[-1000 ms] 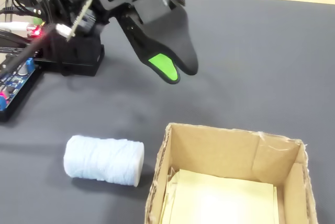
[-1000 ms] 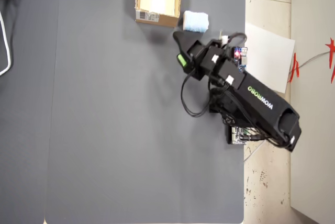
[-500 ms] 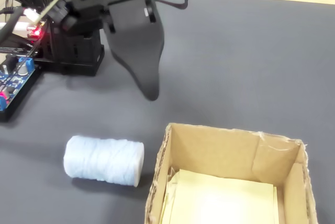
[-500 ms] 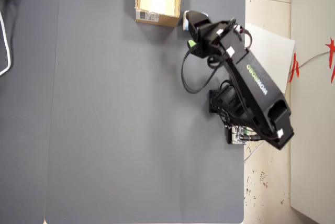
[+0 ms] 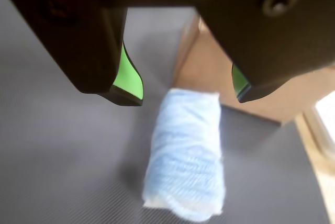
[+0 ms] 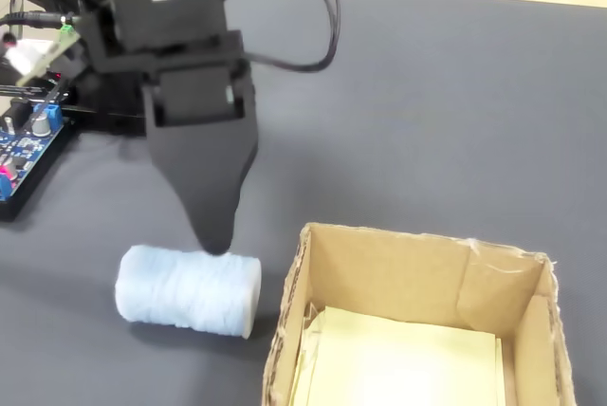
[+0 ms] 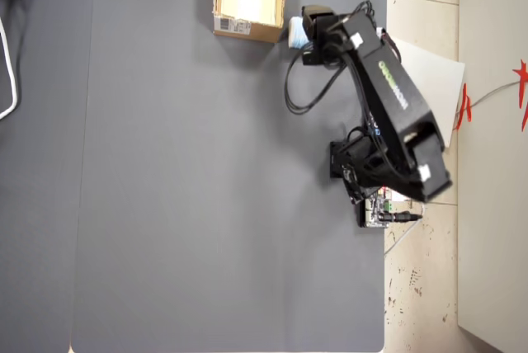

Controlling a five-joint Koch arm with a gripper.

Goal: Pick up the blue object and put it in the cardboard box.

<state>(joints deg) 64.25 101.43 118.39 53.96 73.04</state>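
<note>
Lying below the spread hand (image 5: 186, 96), blue object (image 5: 186, 156), beside cardboard box (image 6: 417, 283)

Even bright light, soft shadows; wrist view blurry esp. up close.

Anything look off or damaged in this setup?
Nothing serious. The cardboard box has a ragged, creased rim near one far corner, in the fixed view. The blue object lies intact on the mat beside the box, with the open gripper above it. No spill.

soft fuzzy blue object (image 5: 186, 156), matt rough cardboard box (image 6: 417, 321), ribbed matt grey mat (image 7: 190, 204)
</note>
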